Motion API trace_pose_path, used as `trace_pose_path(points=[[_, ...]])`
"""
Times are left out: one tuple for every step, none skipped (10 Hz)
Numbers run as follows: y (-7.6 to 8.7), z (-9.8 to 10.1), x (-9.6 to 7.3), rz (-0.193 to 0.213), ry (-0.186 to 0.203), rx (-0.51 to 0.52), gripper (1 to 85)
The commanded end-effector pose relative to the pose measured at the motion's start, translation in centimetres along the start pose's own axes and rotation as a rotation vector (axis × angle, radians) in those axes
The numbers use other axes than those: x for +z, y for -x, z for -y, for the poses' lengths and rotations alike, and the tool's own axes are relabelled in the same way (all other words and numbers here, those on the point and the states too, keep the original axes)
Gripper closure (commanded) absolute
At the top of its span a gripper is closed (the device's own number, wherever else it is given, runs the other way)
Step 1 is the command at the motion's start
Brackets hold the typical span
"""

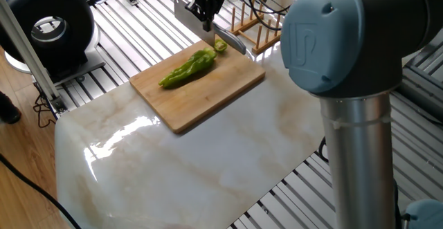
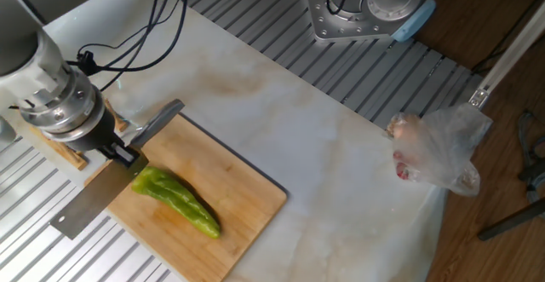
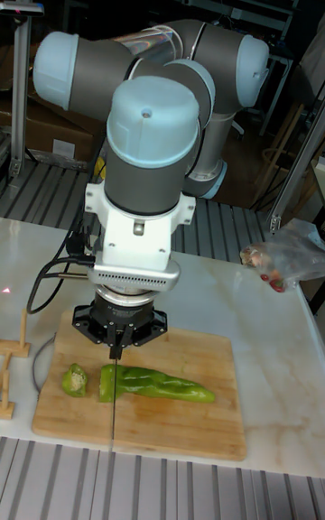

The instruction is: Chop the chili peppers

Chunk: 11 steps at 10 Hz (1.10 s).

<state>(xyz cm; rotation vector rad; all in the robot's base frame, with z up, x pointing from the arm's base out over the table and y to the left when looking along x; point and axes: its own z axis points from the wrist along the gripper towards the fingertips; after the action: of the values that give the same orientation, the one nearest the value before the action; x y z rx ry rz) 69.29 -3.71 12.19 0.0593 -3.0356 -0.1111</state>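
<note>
Clearly the claw [image 3: 115, 339], clamped on a knife [image 2: 94, 198], faces a soft, light chili pepper [image 3: 155, 384], likely to roll, stem slice [image 3: 75, 380] already off.

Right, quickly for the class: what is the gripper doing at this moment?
Gripper: shut on the knife, blade raised above the cutting board, beside the chili pepper.

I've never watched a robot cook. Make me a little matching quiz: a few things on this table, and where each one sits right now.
Things:
1. long pepper
2. cut-off end piece
3. knife
4. plastic bag

Places:
A. held in the hand
B. at the table's edge, away from the board
C. lying across the board
D. alone beside the pepper's cut end

Pairs: 1-C, 2-D, 3-A, 4-B
</note>
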Motion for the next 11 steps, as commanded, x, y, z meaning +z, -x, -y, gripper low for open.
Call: trace_pose_path(points=[[-0.5, -0.9, -0.7, 0.008, 0.011, -0.006, 84.3], [-0.7, -0.9, -0.5, 0.002, 0.012, -0.023, 84.3], [-0.9, -1.6, -0.3, 0.005, 0.028, -0.003, 84.3], [-1.3, -1.6, -0.2, 0.009, 0.014, 0.011, 84.3], [-1.6, -1.2, -0.2, 0.010, -0.006, 0.007, 84.3], [-1.5, -1.1, -0.2, 0.015, -0.006, 0.010, 84.3], [-1.5, -1.0, -0.2, 0.016, -0.008, 0.007, 84.3], [-1.6, -1.0, -0.3, 0.018, -0.008, -0.005, 84.3], [-1.6, -1.3, -0.4, 0.032, 0.002, -0.011, 84.3], [-1.1, -1.3, -0.4, 0.060, -0.013, -0.009, 84.3], [-0.9, -1.6, -0.2, 0.071, -0.025, -0.020, 84.3]])
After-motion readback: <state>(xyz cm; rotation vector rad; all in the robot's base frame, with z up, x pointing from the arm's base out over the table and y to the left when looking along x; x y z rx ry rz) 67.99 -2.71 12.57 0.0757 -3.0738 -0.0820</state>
